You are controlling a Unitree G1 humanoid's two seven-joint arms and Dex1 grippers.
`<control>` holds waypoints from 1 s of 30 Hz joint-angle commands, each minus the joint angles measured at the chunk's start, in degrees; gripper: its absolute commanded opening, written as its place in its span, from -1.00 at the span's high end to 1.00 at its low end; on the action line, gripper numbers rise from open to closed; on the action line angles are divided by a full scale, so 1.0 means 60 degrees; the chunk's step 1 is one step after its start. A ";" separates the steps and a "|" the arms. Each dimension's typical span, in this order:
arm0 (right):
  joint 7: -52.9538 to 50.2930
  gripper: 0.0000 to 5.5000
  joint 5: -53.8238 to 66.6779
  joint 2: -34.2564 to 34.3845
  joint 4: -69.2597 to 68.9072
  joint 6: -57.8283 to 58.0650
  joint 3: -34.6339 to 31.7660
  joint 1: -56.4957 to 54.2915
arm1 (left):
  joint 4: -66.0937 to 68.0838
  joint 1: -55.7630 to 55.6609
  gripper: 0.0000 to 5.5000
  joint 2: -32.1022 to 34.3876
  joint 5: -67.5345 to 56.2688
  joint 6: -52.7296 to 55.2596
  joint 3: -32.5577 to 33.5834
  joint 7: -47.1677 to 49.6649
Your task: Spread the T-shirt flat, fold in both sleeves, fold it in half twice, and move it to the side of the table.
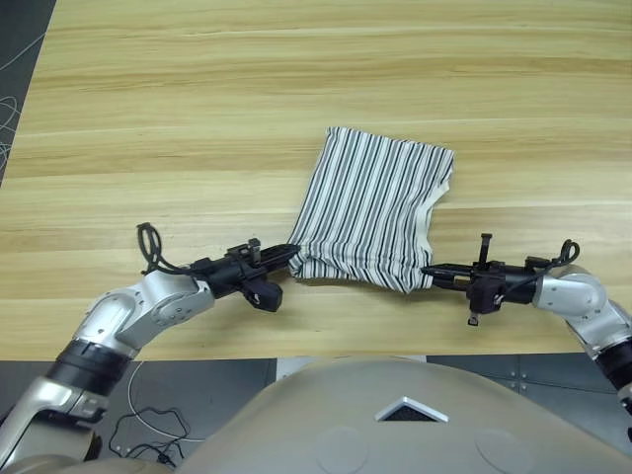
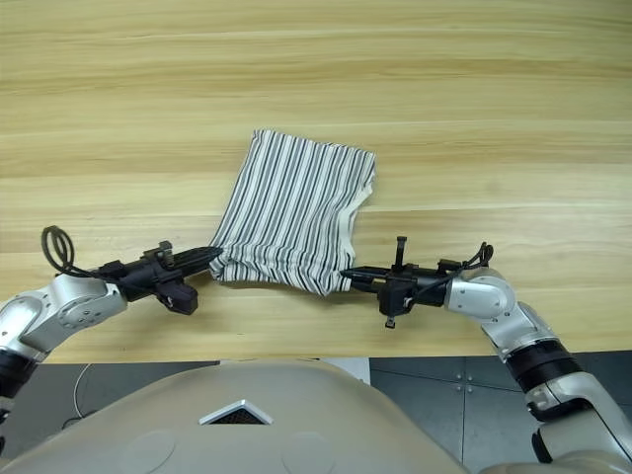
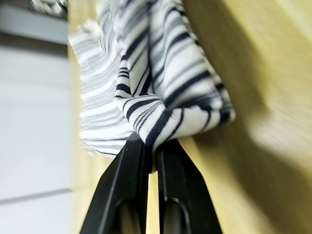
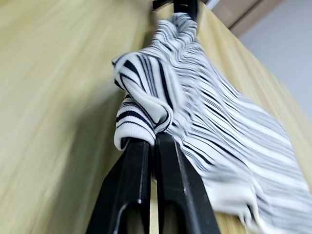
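Note:
The black-and-white striped T-shirt (image 1: 373,205) lies folded into a compact rectangle near the table's front edge, right of the middle. My left gripper (image 1: 292,253) is shut on the T-shirt's near left corner (image 3: 156,127). At the near right corner (image 4: 141,126), my right gripper (image 1: 427,271) is shut on the cloth as well. Both near corners are pinched and bunched between the black fingers (image 3: 129,185), while the far edge rests on the wood.
The light wooden table (image 1: 197,118) stretches wide to the left, right and far side of the T-shirt. Its front edge (image 1: 296,355) runs just below both grippers. Dark floor with cables (image 1: 15,79) shows past the left edge.

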 commanded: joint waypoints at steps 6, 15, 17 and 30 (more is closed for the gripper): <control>0.2984 0.96 0.4699 -0.1129 -0.2939 0.5640 -0.1284 0.0921 | -0.3657 0.2184 0.96 0.1094 -0.4766 0.2945 0.0881 -0.3646; 0.3917 0.96 0.4876 -0.0844 -0.3881 0.7326 -0.2496 0.1611 | -0.6343 0.3994 0.96 0.2209 -0.8149 0.5159 0.2139 -0.5887; 0.3990 0.96 0.4716 -0.0721 -0.3766 0.7459 -0.2715 0.1467 | -0.5982 0.3654 0.96 0.2015 -0.8487 0.5363 0.2490 -0.6058; 0.2586 0.96 0.0480 0.2154 0.1046 0.5819 -0.2594 -0.3242 | -0.1649 -0.0870 0.96 -0.1688 -0.8003 0.6864 0.1556 -0.5302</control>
